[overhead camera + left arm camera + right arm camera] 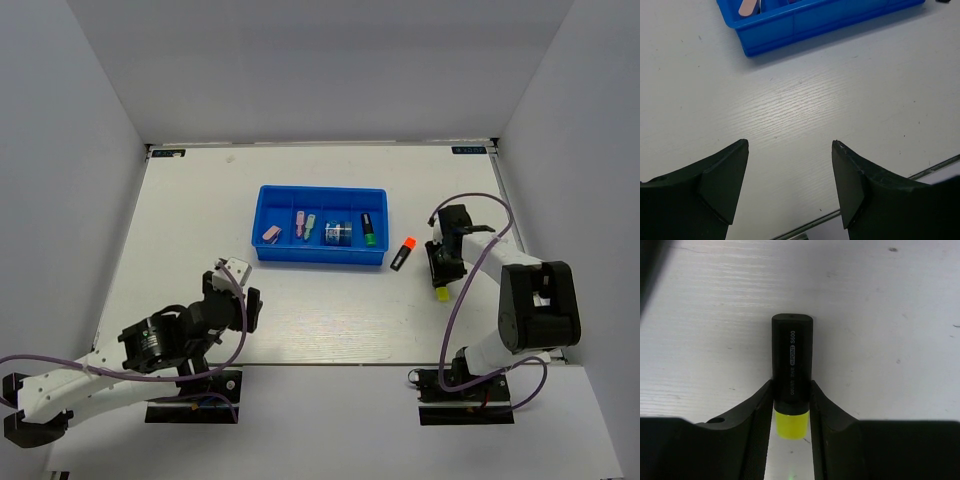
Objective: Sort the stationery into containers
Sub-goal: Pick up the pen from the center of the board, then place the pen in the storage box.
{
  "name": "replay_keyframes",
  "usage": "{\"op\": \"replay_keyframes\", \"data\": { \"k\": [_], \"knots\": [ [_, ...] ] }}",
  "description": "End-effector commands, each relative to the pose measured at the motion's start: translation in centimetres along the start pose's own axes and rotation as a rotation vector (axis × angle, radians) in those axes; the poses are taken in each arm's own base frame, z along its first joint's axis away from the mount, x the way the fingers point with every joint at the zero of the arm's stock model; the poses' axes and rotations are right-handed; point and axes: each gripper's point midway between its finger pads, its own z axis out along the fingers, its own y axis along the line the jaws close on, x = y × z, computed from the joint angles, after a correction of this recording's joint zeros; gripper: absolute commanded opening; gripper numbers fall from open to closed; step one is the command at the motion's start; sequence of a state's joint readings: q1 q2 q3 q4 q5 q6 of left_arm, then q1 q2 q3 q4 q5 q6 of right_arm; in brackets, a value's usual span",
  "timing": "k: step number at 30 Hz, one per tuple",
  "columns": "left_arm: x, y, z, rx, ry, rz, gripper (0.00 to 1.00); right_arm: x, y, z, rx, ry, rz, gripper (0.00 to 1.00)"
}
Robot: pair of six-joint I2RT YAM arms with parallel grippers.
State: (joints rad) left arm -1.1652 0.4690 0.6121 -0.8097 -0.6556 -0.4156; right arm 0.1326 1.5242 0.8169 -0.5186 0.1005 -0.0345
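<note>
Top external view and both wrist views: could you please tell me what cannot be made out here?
Top view: pastel pieces in the blue tray, too small to identify.
Left wrist: tray cut off by the top edge.
Right wrist: yellow-capped highlighter, sides hidden by the fingers.

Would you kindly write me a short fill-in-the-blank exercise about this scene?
The right gripper grips a black highlighter with a ____ cap. The green-capped highlighter lies in the blue ____. The orange-capped highlighter lies on the ____. The left gripper has its jaws ____.
Missing words: yellow; tray; table; open.
</note>
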Motion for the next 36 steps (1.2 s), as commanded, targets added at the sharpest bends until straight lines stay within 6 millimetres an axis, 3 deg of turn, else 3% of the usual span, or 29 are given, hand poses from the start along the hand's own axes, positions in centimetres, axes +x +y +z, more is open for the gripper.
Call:
{"op": "replay_keyframes", "data": {
  "k": [1, 2, 3, 4, 5, 6, 8, 9, 11, 13, 16, 19, 24, 27, 28, 30, 36],
  "knots": [
    [0.4, 0.5, 0.1, -0.023, 0.007, 0.0, 0.78, 0.5, 2.2, -0.2, -0.125, 0.021, -0.013, 0.0],
    [0.5, 0.4, 0.1, -0.017, 0.008, -0.001, 0.78, 0.2, 2.9, -1.0, -0.165, 0.016, -0.02, 0.0],
    [0.8, 0.3, 0.1, -0.016, 0.018, 0.005, 0.78, -1.6, 3.4, -2.7, -0.202, -0.055, -0.035, 0.0],
    [0.8, 0.2, 0.2, -0.012, 0.019, 0.004, 0.78, -3.0, 5.3, -4.5, -0.31, -0.092, -0.044, 0.0],
    [0.8, 0.2, 0.2, -0.011, 0.022, 0.01, 0.78, -3.6, 5.9, -5.5, -0.342, -0.11, -0.043, 0.0],
    [0.7, 0.0, 0.2, -0.005, 0.022, 0.014, 0.78, -6.4, 7.5, -8.3, -0.422, -0.188, -0.058, 0.0],
    [0.9, 0.0, 0.3, -0.004, 0.028, 0.019, 0.78, -8.1, 8.6, -10.1, -0.47, -0.234, -0.052, 0.0],
    [0.9, 0.0, 0.3, -0.006, 0.029, 0.019, 0.78, -10.5, 9.1, -11.6, -0.492, -0.271, -0.02, 0.0],
    [0.9, 0.0, 0.4, -0.006, 0.029, 0.023, 0.78, -11.5, 10.7, -12.2, -0.548, -0.257, 0.006, 0.0],
    [1.1, 0.0, 0.4, -0.005, 0.034, 0.029, 0.78, -14.1, 12.2, -13.7, -0.598, -0.287, 0.038, 0.0],
    [1.2, -0.1, 0.5, -0.003, 0.035, 0.026, 0.78, -17.5, 14.4, -13.6, -0.633, -0.286, 0.076, 0.0],
    [1.3, 0.0, 0.6, -0.009, 0.041, 0.033, 0.78, -19.5, 16.4, -12.3, -0.628, -0.26, 0.087, 0.0],
    [1.6, 0.3, 0.5, -0.027, 0.061, 0.048, 0.78, -21.4, 17.9, -9.7, -0.51, -0.277, 0.051, 0.0],
    [1.6, 0.6, 0.4, -0.036, 0.06, 0.049, 0.78, -22.0, 17.7, -8.7, -0.458, -0.281, 0.025, 0.13],
    [1.6, 0.6, 0.3, -0.035, 0.059, 0.048, 0.78, -22.0, 17.5, -8.6, -0.45, -0.283, 0.02, 0.26],
    [1.3, 0.7, 0.2, -0.037, 0.049, 0.044, 0.79, -22.0, 17.6, -8.7, -0.445, -0.281, 0.005, 0.42],
    [1.4, 0.8, 0.2, -0.038, 0.052, 0.052, 0.79, -21.8, 16.6, -9.9, -0.406, -0.318, 0.002, 0.5]
  ]
}}
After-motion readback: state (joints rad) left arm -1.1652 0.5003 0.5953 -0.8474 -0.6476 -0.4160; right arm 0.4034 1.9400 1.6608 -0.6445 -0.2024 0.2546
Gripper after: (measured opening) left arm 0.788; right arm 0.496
